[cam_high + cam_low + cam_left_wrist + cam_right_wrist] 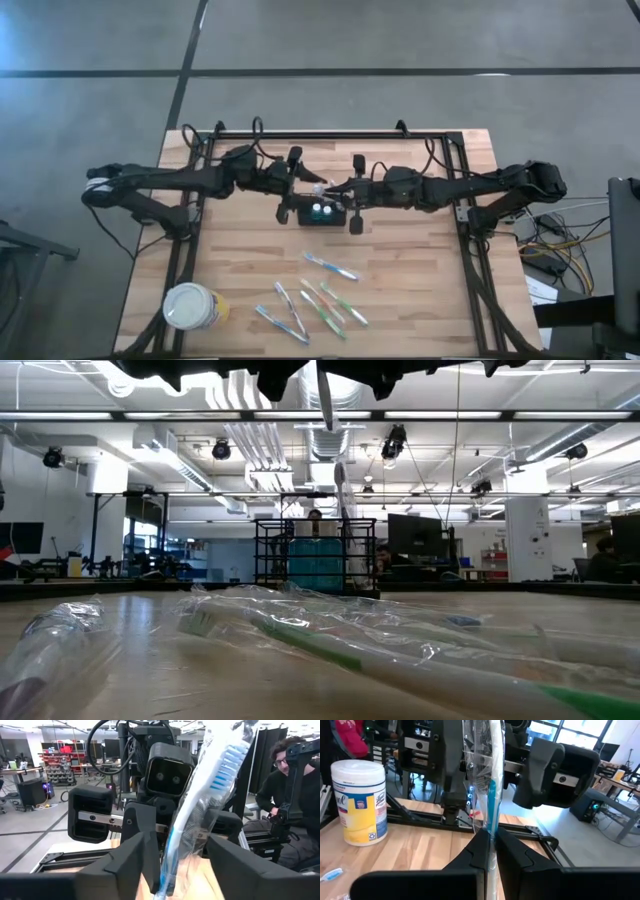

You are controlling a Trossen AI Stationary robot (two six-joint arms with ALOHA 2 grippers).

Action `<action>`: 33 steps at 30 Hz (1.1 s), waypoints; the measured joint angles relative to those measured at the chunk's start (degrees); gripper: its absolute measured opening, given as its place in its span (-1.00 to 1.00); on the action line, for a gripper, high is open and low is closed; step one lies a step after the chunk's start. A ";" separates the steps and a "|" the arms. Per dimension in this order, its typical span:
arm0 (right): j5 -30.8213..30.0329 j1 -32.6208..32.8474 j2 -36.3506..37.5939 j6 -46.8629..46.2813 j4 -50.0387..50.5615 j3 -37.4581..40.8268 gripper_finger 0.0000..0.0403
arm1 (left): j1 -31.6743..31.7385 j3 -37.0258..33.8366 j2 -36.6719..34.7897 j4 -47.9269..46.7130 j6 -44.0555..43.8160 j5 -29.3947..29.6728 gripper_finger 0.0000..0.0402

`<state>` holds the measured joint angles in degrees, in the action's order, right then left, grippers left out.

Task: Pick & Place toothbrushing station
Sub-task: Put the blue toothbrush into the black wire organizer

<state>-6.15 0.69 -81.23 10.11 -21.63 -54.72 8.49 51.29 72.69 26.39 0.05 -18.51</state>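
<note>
Wrapped toothbrushes (320, 300) near me, unpicked. My right gripper (490, 851) pinches one wrapped brush (492, 795) above the caddy (322, 213); left gripper (175, 865) wide, straddling it. Handover; next, lower in.

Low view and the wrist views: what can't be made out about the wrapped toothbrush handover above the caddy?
- Low view: both hands are cut off by the top edge; only the wrapped toothbrush hangs into sight.
- Left wrist view: the toothbrush hides whether the left hand touches it.
- Right wrist view: the right hand hides the caddy.
</note>
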 joint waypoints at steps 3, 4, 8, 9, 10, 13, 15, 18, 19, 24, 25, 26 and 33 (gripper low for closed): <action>0.00 0.00 0.02 -0.01 -0.02 0.00 -0.91 | 0.00 0.00 0.00 0.00 0.00 0.03 -0.21; 0.00 0.00 0.01 -0.01 -0.04 0.00 -0.91 | 0.00 0.00 0.00 0.00 -0.02 0.03 -0.31; 0.02 0.00 0.02 -0.01 -0.22 0.02 -0.91 | 0.01 0.00 0.00 0.01 0.50 0.22 -0.75; 0.01 0.03 0.00 -0.03 -0.22 0.06 -0.91 | 0.02 0.00 0.00 -0.09 1.06 0.19 -0.85; 0.08 0.04 0.00 -0.02 -0.22 0.09 -0.91 | 0.02 0.00 -0.02 -0.31 1.47 0.17 -0.90; 0.16 0.07 0.01 -0.37 -0.21 0.09 -0.86 | 0.02 0.00 -0.08 -0.38 1.88 -0.31 -0.89; 0.17 0.07 0.08 -0.91 -0.14 0.09 -0.78 | 0.02 0.00 -0.50 -1.01 1.82 -0.46 -0.89; 0.11 0.07 1.51 -1.07 1.02 0.09 -0.62 | 0.00 -0.04 -2.69 -3.92 2.32 -0.65 -0.89; -0.03 0.17 2.37 -1.37 1.77 0.09 -0.56 | -0.02 -0.04 -3.78 -4.85 2.74 -0.77 -0.89; -0.04 0.17 7.97 -4.24 7.14 0.92 -0.34 | -0.07 -0.41 -11.15 -12.27 4.04 -0.44 -0.89; -0.03 0.20 9.38 -4.88 7.77 1.49 -0.32 | -0.05 -1.12 -12.99 -13.59 4.38 0.09 -0.89; 0.02 0.28 11.07 -5.42 8.07 2.54 -0.30 | -0.05 -2.03 -15.01 -14.62 4.54 0.52 -0.89; 0.98 2.09 23.13 -7.39 0.82 16.98 -0.43 | 0.04 -14.21 -30.19 -14.95 3.56 4.71 -0.89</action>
<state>-5.17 2.78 -58.10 2.72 -20.81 -37.73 8.53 37.08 42.49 11.44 3.61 -13.79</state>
